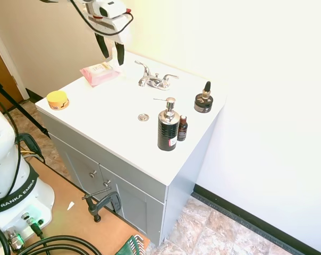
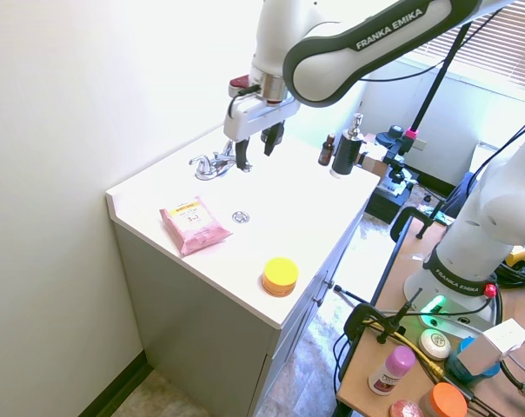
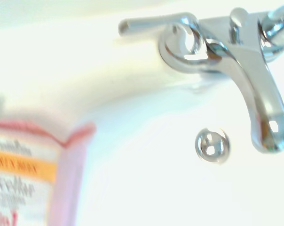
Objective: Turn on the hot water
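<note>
The end effector point(image 1: 111, 54) hangs above the back part of the worktop point(image 1: 118, 111) with its two dark fingers point(image 1: 103, 48) parted to a moderate gap and nothing between them. In the first exterior view it sits just to the hot side of the faucet point(image 1: 156, 80), and it is apart from the metal in both exterior views. The hot-water lever point(image 1: 143, 66) is the slim chrome handle at the near end of the faucet as the arm comes in; in the wrist view it point(image 3: 156, 24) runs out sideways from its round base, with the spout point(image 3: 262, 106) and the sink drain point(image 3: 212, 145) beside it. No water shows at the spout, so the tap looks shut and the task barely begun: I judge the approach nearly done, with contact and the turn itself left. Nearby lie a pink wipes packet point(image 1: 99, 73) toward one end of the worktop and a black soap pump bottle point(image 1: 167, 129) near its front edge.
</note>
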Robot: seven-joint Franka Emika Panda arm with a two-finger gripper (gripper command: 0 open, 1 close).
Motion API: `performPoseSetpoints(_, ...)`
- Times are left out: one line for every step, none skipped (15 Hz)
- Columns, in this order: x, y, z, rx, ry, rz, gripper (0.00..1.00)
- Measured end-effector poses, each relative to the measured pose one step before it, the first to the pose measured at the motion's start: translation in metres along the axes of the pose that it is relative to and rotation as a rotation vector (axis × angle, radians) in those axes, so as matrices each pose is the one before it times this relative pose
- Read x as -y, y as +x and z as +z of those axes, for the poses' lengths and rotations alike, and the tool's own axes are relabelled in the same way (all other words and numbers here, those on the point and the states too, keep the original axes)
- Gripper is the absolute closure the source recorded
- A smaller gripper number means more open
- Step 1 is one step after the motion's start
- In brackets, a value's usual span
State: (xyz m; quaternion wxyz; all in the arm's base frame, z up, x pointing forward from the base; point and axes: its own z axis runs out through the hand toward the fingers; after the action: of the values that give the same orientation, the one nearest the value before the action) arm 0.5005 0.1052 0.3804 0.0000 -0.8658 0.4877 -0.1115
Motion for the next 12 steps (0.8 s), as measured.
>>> performPoseSetpoints(0.0161, 0.00023, 0.00587, -0.03668, 0.01773, 0.01223, 0.0)
performPoseSetpoints(0.01249, 0.00131, 0.00854, -0.03057, 0.00208, 0.00835, 0.0)
performPoseSetpoints(0.01042, 0.00322, 0.00853, -0.03022, -0.00254, 0.00326, 0.0)
performPoseSetpoints(0.00872, 0.00472, 0.00769, -0.02754, -0.00151, -0.00051, 0.0)
performPoseSetpoints(0.00739, 0.00396, 0.00713, -0.02343, -0.00122, 0.00086, 0.0)
performPoseSetpoints(0.0063, 0.00324, 0.00628, -0.01514, -0.00091, 0.00371, 0.0)
performPoseSetpoints(0.00603, 0.00283, 0.00465, -0.01312, 0.00095, 0.00198, 0.0)
performPoseSetpoints(0.00561, 0.00218, 0.00348, -0.01668, 0.00232, -0.00083, 0.0)
performPoseSetpoints(0.00522, 0.00117, 0.00351, -0.01878, 0.00235, 0.00024, 0.0)
performPoseSetpoints(0.00438, -0.00008, 0.00429, -0.01164, -0.00021, 0.00021, 0.0)
performPoseSetpoints(0.00325, -0.00109, 0.00506, -0.0087, -0.00255, -0.00437, 0.0)
performPoseSetpoints(0.00173, -0.0007, 0.00492, -0.00862, -0.00408, -0.00373, 0.0)
